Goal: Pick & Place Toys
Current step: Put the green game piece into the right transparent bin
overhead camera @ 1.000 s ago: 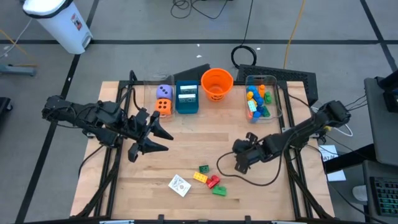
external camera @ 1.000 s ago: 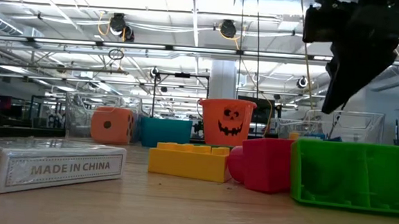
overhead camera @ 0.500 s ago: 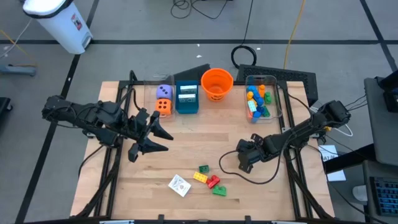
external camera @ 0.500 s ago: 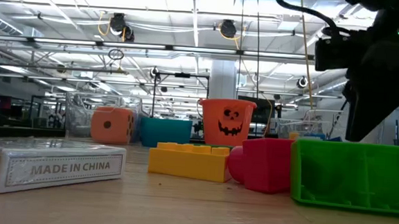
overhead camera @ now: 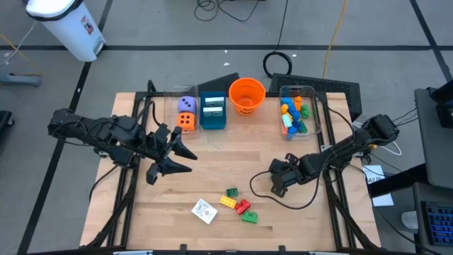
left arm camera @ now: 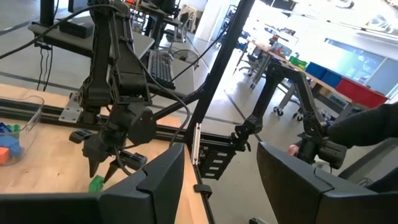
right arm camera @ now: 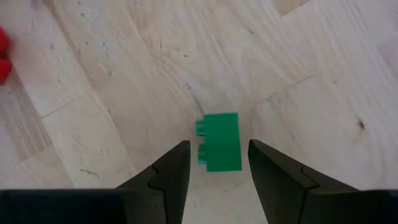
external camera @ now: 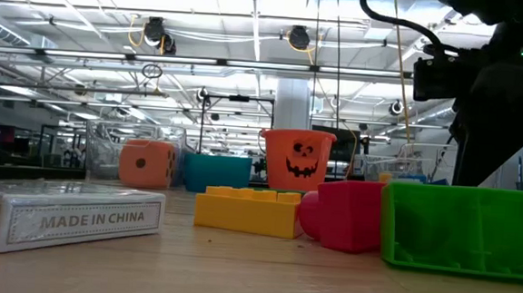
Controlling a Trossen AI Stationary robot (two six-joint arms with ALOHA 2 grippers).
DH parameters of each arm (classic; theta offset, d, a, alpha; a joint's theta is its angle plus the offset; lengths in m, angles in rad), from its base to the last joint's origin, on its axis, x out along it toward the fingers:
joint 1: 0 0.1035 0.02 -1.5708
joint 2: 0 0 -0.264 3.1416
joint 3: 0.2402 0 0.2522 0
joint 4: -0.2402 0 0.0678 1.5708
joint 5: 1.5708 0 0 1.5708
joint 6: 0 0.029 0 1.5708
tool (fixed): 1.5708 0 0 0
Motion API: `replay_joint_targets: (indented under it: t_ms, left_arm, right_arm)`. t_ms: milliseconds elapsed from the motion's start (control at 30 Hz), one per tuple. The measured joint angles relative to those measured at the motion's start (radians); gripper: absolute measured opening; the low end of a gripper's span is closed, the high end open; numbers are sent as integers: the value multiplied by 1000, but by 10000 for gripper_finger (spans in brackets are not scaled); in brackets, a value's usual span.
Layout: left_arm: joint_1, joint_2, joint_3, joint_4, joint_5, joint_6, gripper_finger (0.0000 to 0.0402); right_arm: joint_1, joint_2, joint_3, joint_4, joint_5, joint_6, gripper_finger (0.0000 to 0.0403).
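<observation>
R gripper [overhead camera: 273,188] hung low over the pale, grainy wood table [overhead camera: 212,159], arm stretched in from the R edge, fingers parted w/ nothing gripped; in its wrist view a studded green brick [right arm camera: 219,141] lay on its side on the wood btwn the tips. L gripper [overhead camera: 185,160] waited mid-left, also part-open & empty. Glossy plastic bricks near the front edge: green [overhead camera: 231,192], yellow [overhead camera: 228,202], red [overhead camera: 243,207], green [overhead camera: 249,217], w/ a boxed card deck [overhead camera: 204,210] beside them. Orange die [overhead camera: 186,121] & purple die [overhead camera: 186,105] sat in a clear bin at the back. Concrete floor around.
</observation>
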Motion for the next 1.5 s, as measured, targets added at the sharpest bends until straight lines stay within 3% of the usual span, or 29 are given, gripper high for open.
replay_joint_targets:
  t_ms: [633, 1000, 1233, 1500]
  left_arm:
    - [0, 0, 0, 2, 0, 0, 212]
    - [0, 0, 0, 2, 0, 1, 212]
    - [0, 0, 0, 2, 0, 6, 212]
    - [0, 0, 0, 2, 0, 7, 212]
  right_arm:
    - [0, -1, -31, 21, 3, 37, 85]
    - [0, -17, -32, 49, -2, 45, 78]
    - [-10, -78, -32, 142, 6, 44, 78]
    - [-55, -116, -32, 419, 58, 50, 77]
